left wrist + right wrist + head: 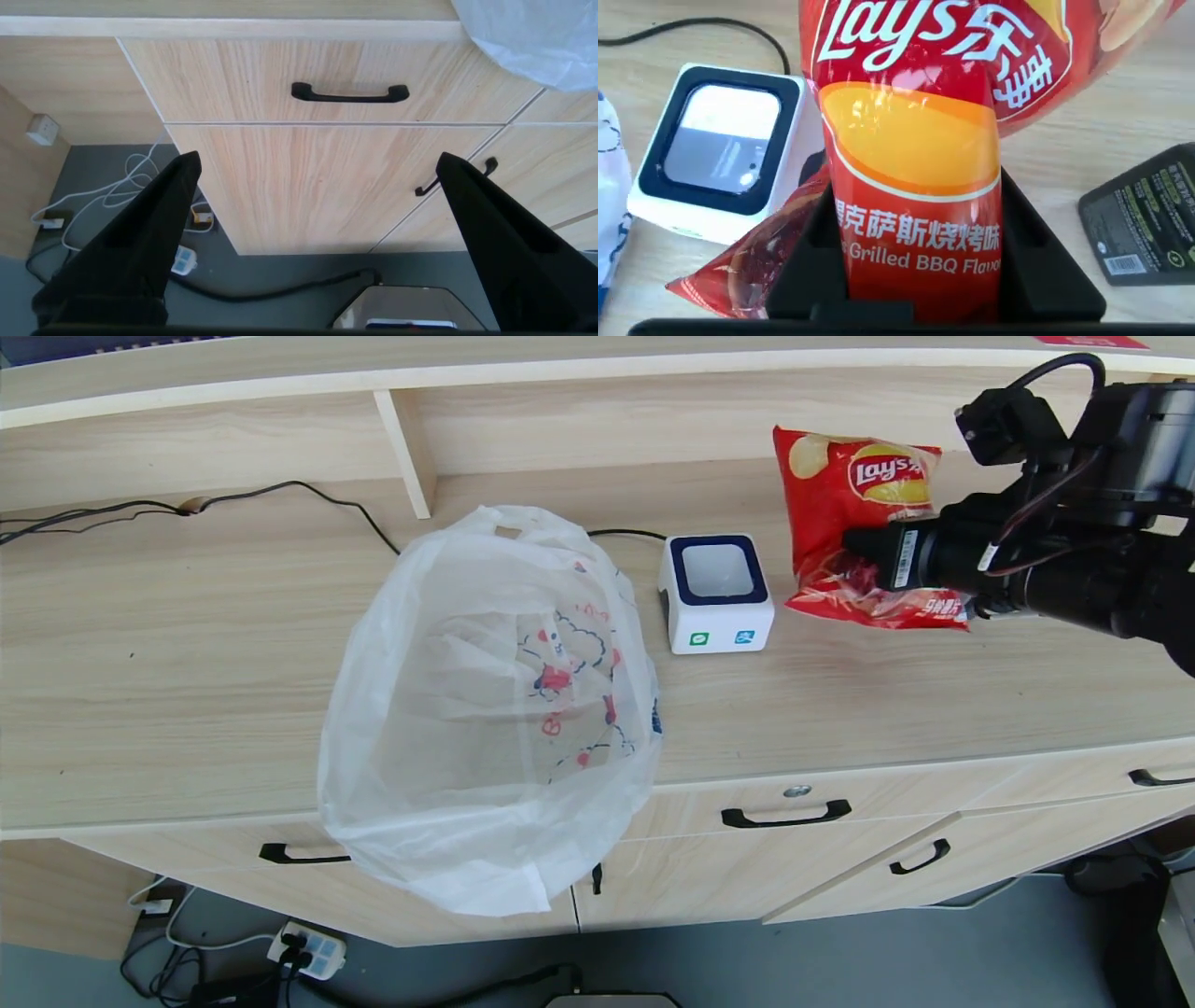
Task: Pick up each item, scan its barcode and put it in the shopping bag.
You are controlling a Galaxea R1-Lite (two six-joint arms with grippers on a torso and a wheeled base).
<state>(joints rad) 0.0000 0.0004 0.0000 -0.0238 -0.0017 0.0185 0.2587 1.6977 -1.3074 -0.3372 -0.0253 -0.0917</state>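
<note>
A red chip bag (854, 490) hangs just to the right of the white barcode scanner (714, 593), held upright a little above the wooden counter (187, 644). My right gripper (857, 545) is shut on its lower half; the right wrist view shows the chip bag (915, 140) pinched between the two black fingers (799, 252), with the scanner (719, 149) beside it. The white plastic shopping bag (485, 709) lies open on the counter left of the scanner, hanging over the front edge. My left gripper (318, 163) is open and holds nothing, low down in front of the drawers (308, 187).
A dark packet (1148, 224) lies on the counter beyond the chip bag. Black cables (233, 499) run along the back of the counter near a shelf divider (411, 453). Drawer handles (786, 817) line the front. A power strip (308, 952) sits on the floor.
</note>
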